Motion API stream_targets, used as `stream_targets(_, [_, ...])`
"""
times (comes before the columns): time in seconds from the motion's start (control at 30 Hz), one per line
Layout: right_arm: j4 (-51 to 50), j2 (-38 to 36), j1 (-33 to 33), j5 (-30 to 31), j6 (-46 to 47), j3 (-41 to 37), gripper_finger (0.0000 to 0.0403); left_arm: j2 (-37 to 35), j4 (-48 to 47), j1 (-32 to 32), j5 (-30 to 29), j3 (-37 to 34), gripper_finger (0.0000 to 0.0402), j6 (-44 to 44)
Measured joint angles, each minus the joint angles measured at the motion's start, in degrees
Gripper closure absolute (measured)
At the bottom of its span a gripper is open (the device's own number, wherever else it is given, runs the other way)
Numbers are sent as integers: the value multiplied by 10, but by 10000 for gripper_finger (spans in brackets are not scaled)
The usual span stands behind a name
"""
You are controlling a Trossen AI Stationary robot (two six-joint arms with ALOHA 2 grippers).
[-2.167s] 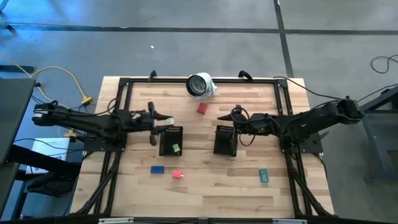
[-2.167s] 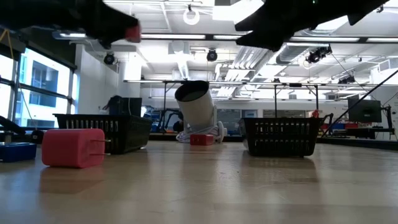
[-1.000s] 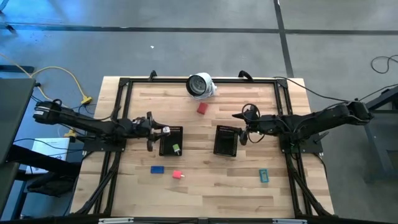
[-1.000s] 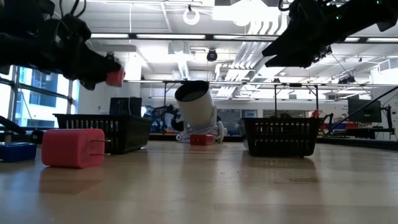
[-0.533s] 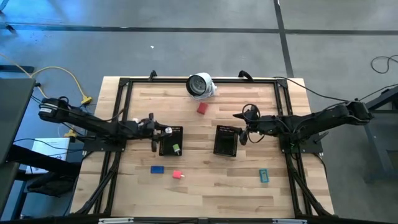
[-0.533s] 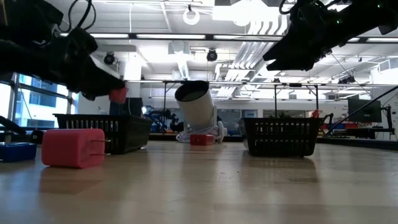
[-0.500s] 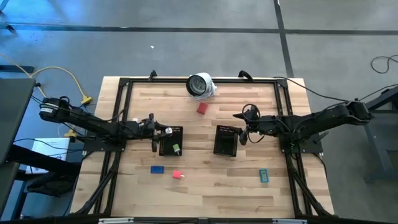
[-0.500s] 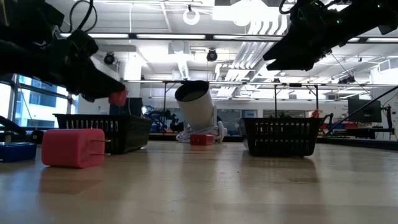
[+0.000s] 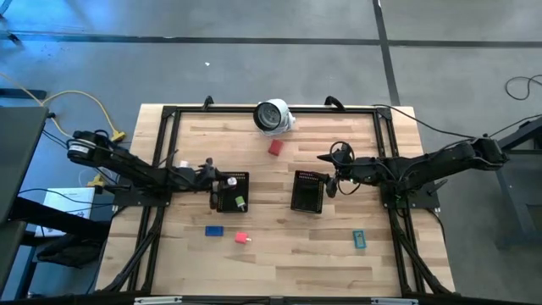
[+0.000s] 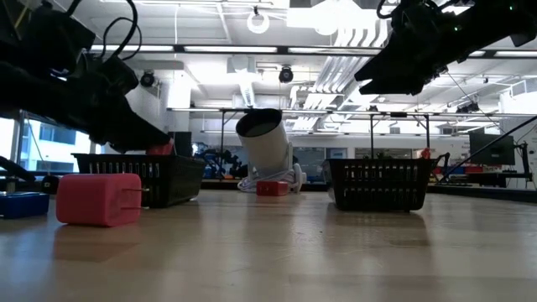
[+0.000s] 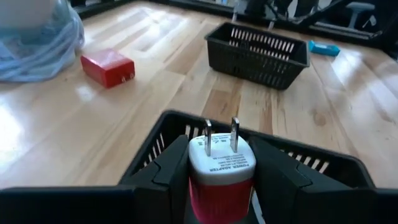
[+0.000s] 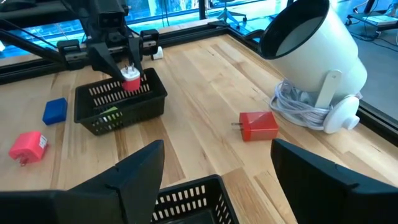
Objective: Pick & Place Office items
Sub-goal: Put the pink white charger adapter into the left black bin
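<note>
— Where's the plug adapter?
— Right now I see my left gripper (image 11: 221, 177) clamped on the red-and-white plug adapter (image 11: 221, 171), jaws over the left mesh tray (image 9: 232, 191).
— And the right?
— My right gripper (image 9: 332, 174) hangs by the right mesh tray (image 9: 306, 191), jaws apart, empty.

The left gripper (image 9: 217, 179) sits over the near-left edge of the left black mesh tray (image 9: 233, 192), clamped on a red-and-white plug adapter (image 11: 221, 177); a small green piece (image 9: 240, 202) lies inside that tray; the right black mesh tray (image 9: 306, 192) stands beside it, well apart; the right gripper (image 9: 330, 174) hangs spread just off that tray's right side; a white round camera (image 9: 273, 116) lies at the far edge, a red block (image 9: 275, 147) just before it; a blue block (image 9: 214, 230) and pink block (image 9: 241, 238) lie in front of the left tray; a teal piece (image 9: 359, 239) front right.
</note>
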Motion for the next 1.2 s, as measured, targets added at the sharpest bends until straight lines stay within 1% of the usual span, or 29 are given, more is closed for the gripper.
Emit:
stream_targets(0.23, [0, 0, 0, 0, 0, 0, 121, 34, 35, 0, 12, 2, 270, -8])
stream_targets(0.37, [0, 0, 0, 0, 0, 0, 121, 46, 39, 0, 14, 2, 270, -17])
stream_targets(0.57, [0, 0, 0, 0, 0, 0, 121, 47, 42, 0, 41, 2, 268, -22])
stream_targets(0.73, [0, 0, 0, 0, 0, 0, 121, 47, 41, 0, 46, 3, 244, -29])
stream_targets(1.2, [0, 0, 0, -2, 0, 1, 121, 47, 52, 0, 47, 3, 236, -28])
